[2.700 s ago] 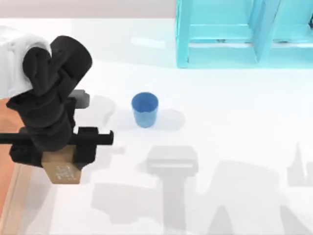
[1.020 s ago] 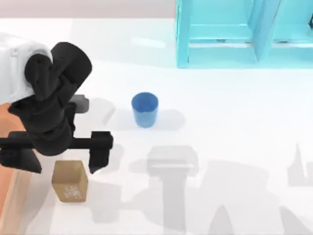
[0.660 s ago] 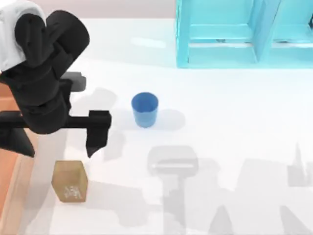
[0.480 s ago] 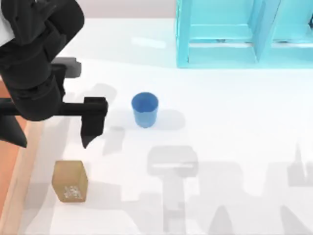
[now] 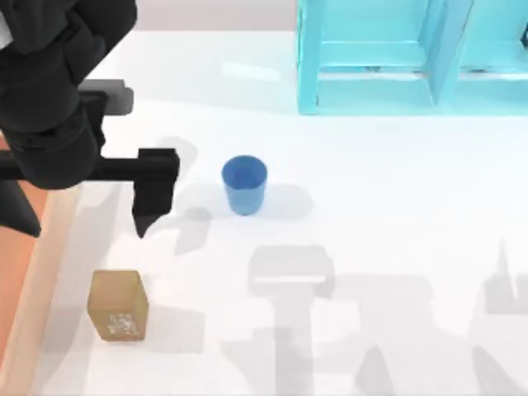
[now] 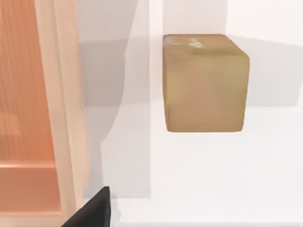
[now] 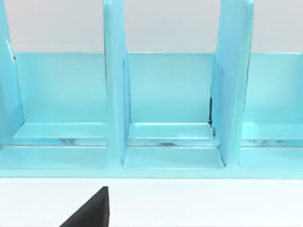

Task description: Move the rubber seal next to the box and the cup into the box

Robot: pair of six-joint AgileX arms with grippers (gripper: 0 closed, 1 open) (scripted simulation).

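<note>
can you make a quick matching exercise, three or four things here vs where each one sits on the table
Things:
1. rubber seal
2. cup
3. box
4. shelf frame

Places:
A. table's far right
B. table's left edge
C. near the table's middle
D. on the table just right of the box's rim

Pairs: 1-D, 2-C, 3-B, 4-A

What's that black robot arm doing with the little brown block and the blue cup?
The left gripper hangs open above the table's left side, holding nothing. The rubber seal, a small tan block, stands on the table beside the box, apart from its raised rim, so that part of the job looks done. The cup sits upright on the table, not yet in the box. The light-blue shelf frame stands at the back.
</note>
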